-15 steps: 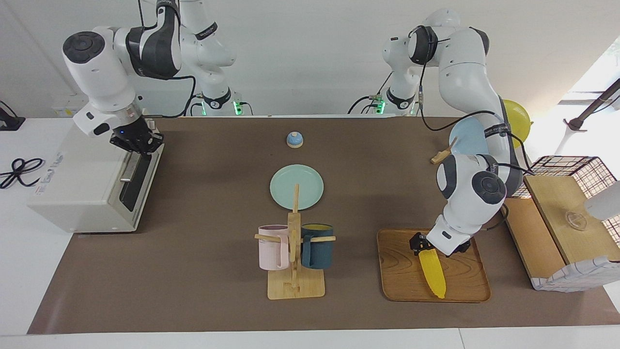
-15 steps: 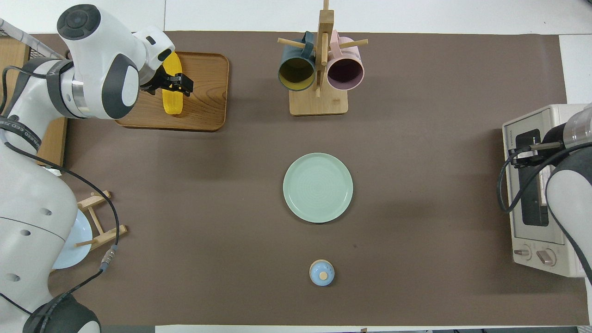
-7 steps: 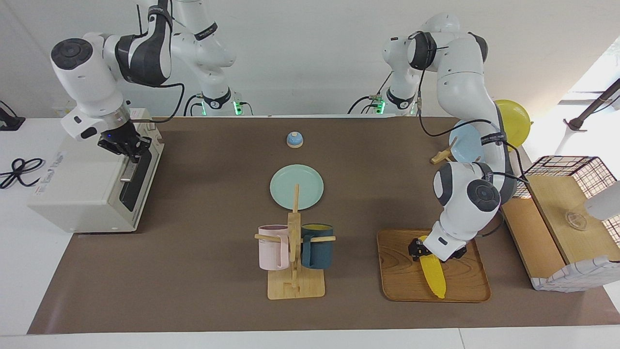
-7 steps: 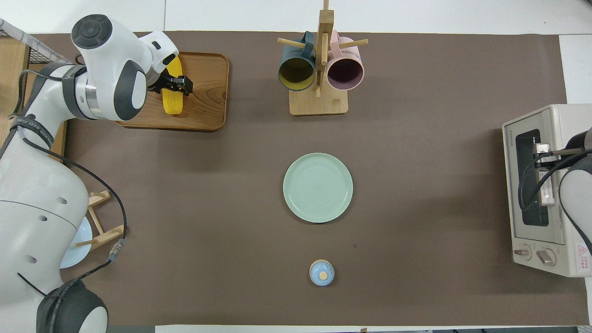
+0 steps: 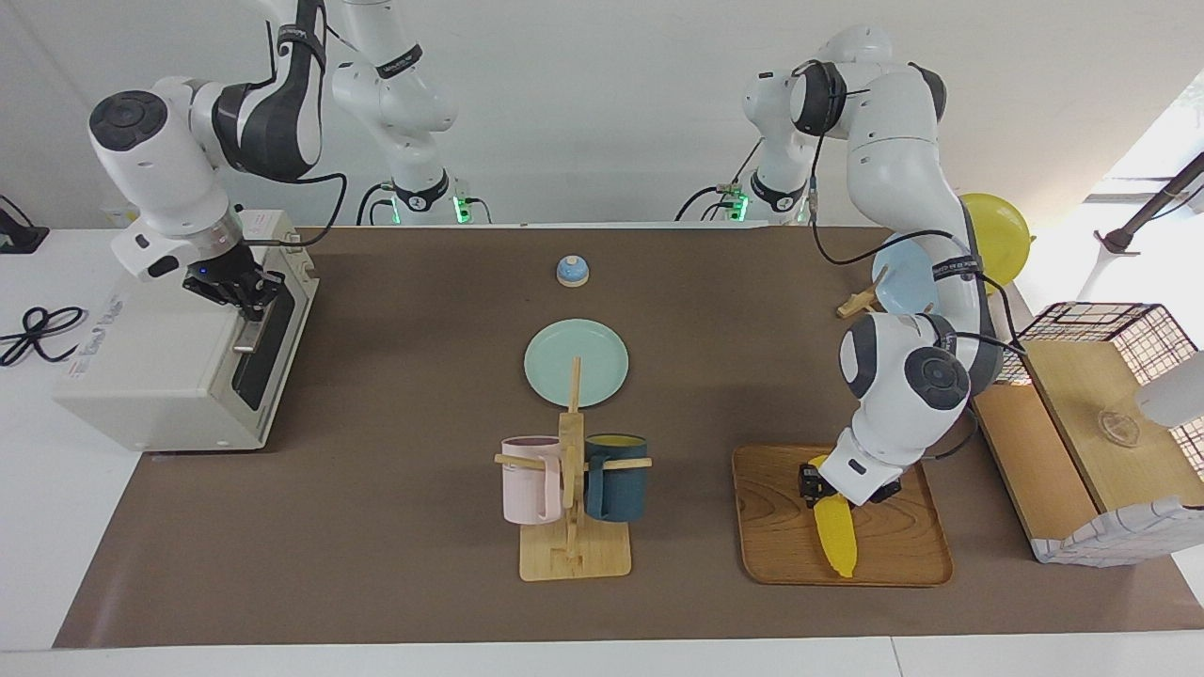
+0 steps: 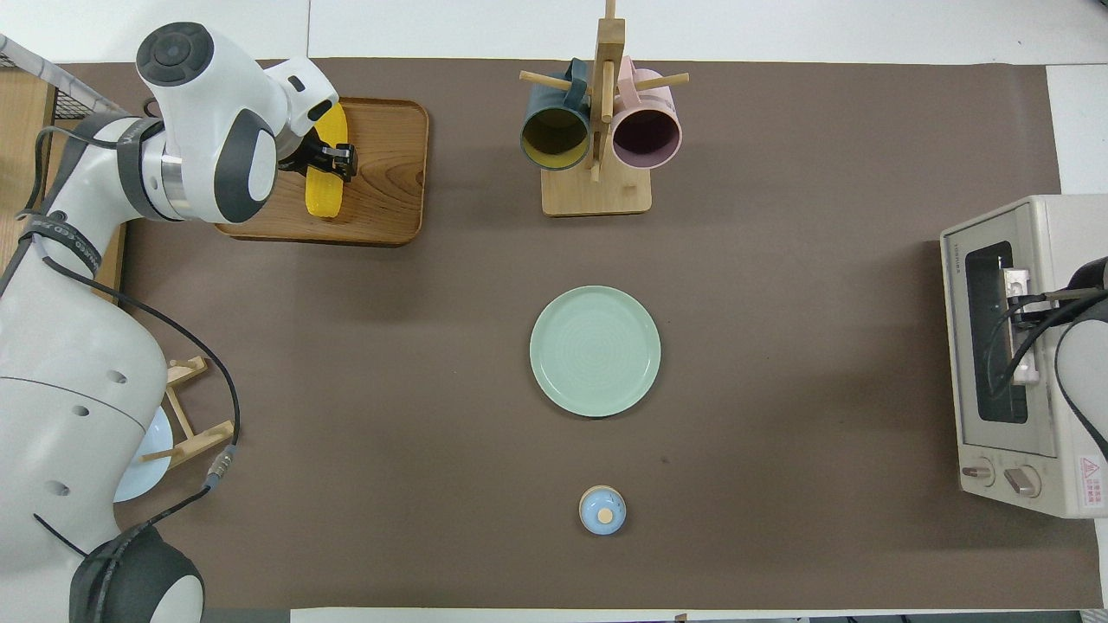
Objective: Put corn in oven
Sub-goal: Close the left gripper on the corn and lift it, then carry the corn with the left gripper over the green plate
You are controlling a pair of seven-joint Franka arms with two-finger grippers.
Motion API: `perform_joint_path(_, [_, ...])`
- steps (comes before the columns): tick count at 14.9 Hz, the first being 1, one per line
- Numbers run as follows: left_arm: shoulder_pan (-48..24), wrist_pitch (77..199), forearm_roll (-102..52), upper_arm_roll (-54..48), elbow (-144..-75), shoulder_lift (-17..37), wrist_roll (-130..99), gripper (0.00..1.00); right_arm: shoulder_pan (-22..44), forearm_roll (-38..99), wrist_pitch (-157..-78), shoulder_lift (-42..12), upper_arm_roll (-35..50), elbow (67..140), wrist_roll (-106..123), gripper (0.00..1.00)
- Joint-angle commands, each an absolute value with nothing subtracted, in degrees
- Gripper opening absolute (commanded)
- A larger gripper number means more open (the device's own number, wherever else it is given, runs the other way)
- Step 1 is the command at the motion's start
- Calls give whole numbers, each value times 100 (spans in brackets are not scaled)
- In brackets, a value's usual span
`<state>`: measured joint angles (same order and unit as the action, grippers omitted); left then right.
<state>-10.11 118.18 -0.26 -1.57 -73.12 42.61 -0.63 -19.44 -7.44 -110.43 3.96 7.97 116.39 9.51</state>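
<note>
The yellow corn (image 5: 835,531) lies on a wooden tray (image 5: 903,555) toward the left arm's end of the table; it also shows in the overhead view (image 6: 324,186). My left gripper (image 5: 826,480) is low over the corn's thick end, with its fingers (image 6: 344,161) against the cob's sides. The off-white oven (image 5: 141,376) stands at the right arm's end with its door shut; the dark window (image 6: 991,329) and the silver handle (image 5: 250,331) show. My right gripper (image 5: 235,287) is at the oven door's handle.
A wooden mug rack (image 5: 572,555) with a pink and a dark blue mug stands mid-table, a green plate (image 5: 576,362) nearer the robots, then a small blue bell (image 5: 572,271). A plate rack (image 5: 908,273), a wooden box and a wire basket (image 5: 1110,324) are at the left arm's end.
My left gripper has come down onto the corn, and the cob's tip has swung slightly. My right gripper has moved closer to the oven door's handle.
</note>
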Motion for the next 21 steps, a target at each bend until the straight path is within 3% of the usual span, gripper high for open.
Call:
perform_joint_path(1, [-1081,11137,-279,-123,-7207,3782,-140,0,-2083,-774,-11162,431,844,11769,1090,0])
perform_joint_path(6, [-1546,10635,-475,-123,-8329,2306,-1193,0,-2031,-703,-11162,396,853,11769,950,0])
perform_joint_path(10, [-2406,10722,-475,-132,-9490,1381,-2195,0,-1697,-423,-11171,343,861,11777,441,0])
perform_joint_path(14, [-3215,11327,-475,-132,-10027,1161,-3127,0,-1319,-413,-11267,316,861,11777,9,0])
perform_joint_path(17, [-3812,12415,-483,-141,-10851,889,-3655,0,-1274,-404,-11548,255,861,12013,35,0])
perform_joint_path(21, [-4297,13296,-483,-141,-11074,1203,-3858,0,-1301,-404,-11479,255,861,11989,61,0])
